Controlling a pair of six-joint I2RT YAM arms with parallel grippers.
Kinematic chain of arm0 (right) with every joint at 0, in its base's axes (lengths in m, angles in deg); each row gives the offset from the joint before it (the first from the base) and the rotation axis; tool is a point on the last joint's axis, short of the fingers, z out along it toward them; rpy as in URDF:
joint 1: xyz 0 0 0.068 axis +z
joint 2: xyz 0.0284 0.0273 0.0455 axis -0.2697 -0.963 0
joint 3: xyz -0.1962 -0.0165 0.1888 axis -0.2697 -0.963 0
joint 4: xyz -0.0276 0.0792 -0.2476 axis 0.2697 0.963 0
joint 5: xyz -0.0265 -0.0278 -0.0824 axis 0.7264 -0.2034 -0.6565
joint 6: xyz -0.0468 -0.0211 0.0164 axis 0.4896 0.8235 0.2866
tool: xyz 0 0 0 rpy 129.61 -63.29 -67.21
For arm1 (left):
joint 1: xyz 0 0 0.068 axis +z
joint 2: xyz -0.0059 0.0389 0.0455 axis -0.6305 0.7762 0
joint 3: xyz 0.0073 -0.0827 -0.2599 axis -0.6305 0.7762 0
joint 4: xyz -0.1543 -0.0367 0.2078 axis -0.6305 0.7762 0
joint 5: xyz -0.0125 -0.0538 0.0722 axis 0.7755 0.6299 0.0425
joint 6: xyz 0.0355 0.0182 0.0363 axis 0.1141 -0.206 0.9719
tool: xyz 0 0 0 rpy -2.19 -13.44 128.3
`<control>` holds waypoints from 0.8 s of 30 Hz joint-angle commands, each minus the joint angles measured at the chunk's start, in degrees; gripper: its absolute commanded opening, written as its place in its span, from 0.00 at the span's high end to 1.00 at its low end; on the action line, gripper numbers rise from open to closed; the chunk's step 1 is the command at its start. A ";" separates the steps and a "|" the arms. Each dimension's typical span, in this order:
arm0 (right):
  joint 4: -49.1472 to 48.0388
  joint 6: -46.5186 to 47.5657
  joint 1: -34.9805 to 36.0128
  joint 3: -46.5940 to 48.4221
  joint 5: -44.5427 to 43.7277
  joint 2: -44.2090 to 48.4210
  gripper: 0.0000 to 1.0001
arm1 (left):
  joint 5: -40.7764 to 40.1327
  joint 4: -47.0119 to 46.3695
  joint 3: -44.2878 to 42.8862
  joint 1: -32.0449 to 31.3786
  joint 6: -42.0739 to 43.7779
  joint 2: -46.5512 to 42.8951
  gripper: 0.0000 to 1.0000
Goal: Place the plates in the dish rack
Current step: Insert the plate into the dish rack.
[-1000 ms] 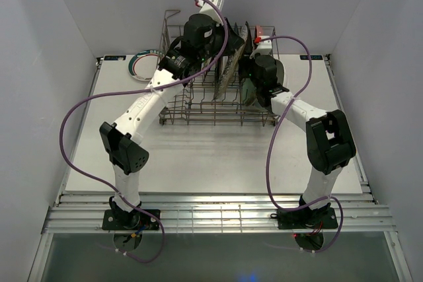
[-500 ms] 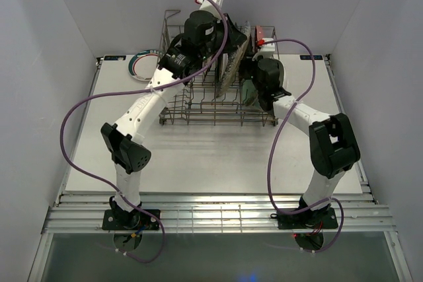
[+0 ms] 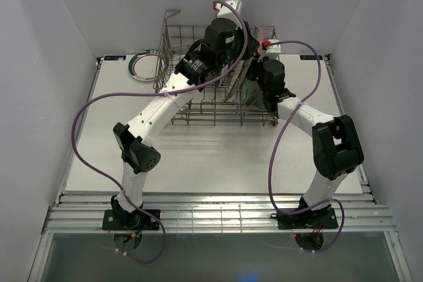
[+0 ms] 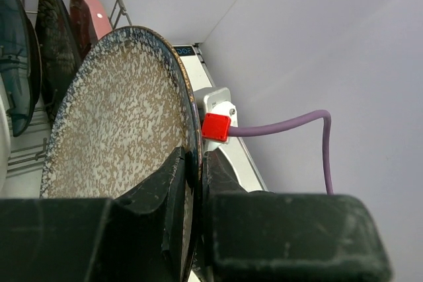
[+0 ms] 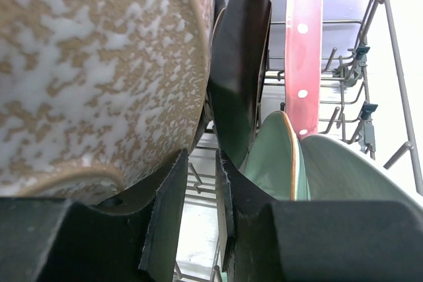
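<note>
Presently the dish rack (image 3: pixel 192 113) sits at the far middle of the tabletop (image 3: pixel 218 156), both arms reaching into its right half. The left tool (image 4: pixel 193 156) is clamped on the rim of the speckled grey plate (image 4: pixel 119 117), one finger on each face, and the plate stands on edge. The right tool (image 5: pixel 200 160) is just beside that plate; its fingers are slightly apart, with rack wire showing through the gap and nothing seen gripped. Right of the speckled plate, racked upright: a dark plate (image 5: pixel 241 64), a green plate (image 5: pixel 274 163), a pink plate (image 5: pixel 304 44). One green-and-red-rimmed plate (image 3: pixel 140 64) lies flat on the tabletop, left of the rack, by the far left corner.
</note>
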 commanded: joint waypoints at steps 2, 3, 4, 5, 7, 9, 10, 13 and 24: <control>-3.45 -0.25 -0.04 0.48 2.86 -0.06 0.70 | 4.25 -10.22 -6.62 -2.63 -4.54 -3.68 1.00; -3.45 -0.25 -0.04 0.74 3.30 -0.32 0.69 | 3.99 -10.22 -6.97 -2.63 -4.45 -3.24 1.00; -3.45 -0.16 -0.04 0.92 3.48 -0.49 0.70 | 3.73 -10.14 -7.24 -2.63 -4.27 -3.06 1.00; -3.45 -0.16 -0.12 1.01 3.74 -0.67 0.70 | 3.55 -10.22 -7.85 -2.63 -4.10 -2.80 1.00; -3.45 -0.16 -0.13 1.71 4.27 -1.28 0.69 | 3.20 -10.05 -8.29 -2.63 -4.09 -2.27 1.00; -3.45 0.01 -0.13 2.24 4.79 -1.81 0.70 | 3.20 -9.87 -8.29 -2.63 -4.27 -2.27 1.00; -3.45 0.10 -0.13 2.94 5.06 -2.16 0.70 | 2.94 -9.87 -8.29 -2.63 -4.27 -2.27 1.00; -3.45 0.10 -0.13 3.73 6.46 -2.60 0.70 | 2.06 -9.34 -8.64 -2.54 -4.10 -2.53 1.00; -4.42 -0.34 0.66 3.38 9.71 -0.94 0.70 | 2.06 -8.20 -7.50 -2.63 -5.06 -3.85 1.00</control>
